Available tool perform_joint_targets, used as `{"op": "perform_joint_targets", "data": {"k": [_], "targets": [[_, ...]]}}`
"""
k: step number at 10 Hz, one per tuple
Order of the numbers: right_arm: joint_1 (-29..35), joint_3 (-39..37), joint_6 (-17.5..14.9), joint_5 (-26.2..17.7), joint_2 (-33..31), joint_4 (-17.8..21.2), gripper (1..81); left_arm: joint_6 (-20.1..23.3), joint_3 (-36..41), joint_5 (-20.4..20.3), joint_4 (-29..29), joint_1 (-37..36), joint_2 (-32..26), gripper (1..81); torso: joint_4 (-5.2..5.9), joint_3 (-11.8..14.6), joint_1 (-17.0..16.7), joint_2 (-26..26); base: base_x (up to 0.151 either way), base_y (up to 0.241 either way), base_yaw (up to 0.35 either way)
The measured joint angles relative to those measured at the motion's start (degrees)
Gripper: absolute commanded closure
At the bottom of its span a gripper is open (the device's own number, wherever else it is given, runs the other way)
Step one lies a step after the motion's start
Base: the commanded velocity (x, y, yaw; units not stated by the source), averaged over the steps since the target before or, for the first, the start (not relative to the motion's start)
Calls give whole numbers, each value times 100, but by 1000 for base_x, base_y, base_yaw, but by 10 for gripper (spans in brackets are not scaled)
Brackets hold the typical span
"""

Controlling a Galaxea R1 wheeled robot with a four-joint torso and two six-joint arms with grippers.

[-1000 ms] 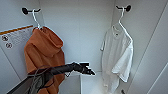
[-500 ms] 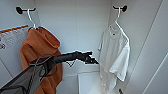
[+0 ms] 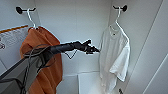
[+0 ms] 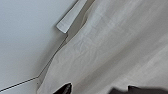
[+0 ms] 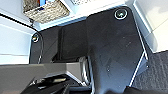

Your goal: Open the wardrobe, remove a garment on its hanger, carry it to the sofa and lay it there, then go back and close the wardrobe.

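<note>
The wardrobe point(image 3: 75, 20) stands open, and I look into its white inside. The garment point(image 3: 115, 55), a white short-sleeved shirt, hangs at the right on its thin white hanger point(image 3: 117, 18), whose hook sits over a black peg point(image 3: 122, 8). My left arm reaches in from the left. My left gripper point(image 3: 93, 47) is open at chest height, just short of the shirt's near edge. In the left wrist view the shirt's fabric point(image 4: 112, 50) is very close, with my dark fingertips point(image 4: 64, 89) spread apart in front of it.
A rust-orange garment point(image 3: 42, 50) hangs on a second peg at the left, right behind my left arm. A white step point(image 3: 87, 80) runs along the wardrobe's bottom. The open door point(image 3: 155, 50) stands at the right. A wicker basket point(image 5: 46, 11) shows in the right wrist view.
My left arm has risen, and its gripper, already between the two garments, is now higher beside the white shirt.
</note>
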Motion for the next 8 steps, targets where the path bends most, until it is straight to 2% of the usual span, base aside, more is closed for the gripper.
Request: {"op": "perform_joint_targets", "data": {"k": [3, 6, 8], "targets": [[0, 0, 0, 16, 2, 0, 10, 0, 1, -394, -547, -466, 132, 10, 0, 0, 0, 2, 0, 0, 0], [-1, -2, 0, 38, 20, 0, 10, 0, -73, -621, -1006, -681, 178, 10, 0, 0, 0, 2, 0, 0, 0], [0, -2, 0, 61, 28, 1, 10, 0, -79, -973, -1477, -872, 178, 10, 0, -2, 0, 2, 0, 0, 0]]}}
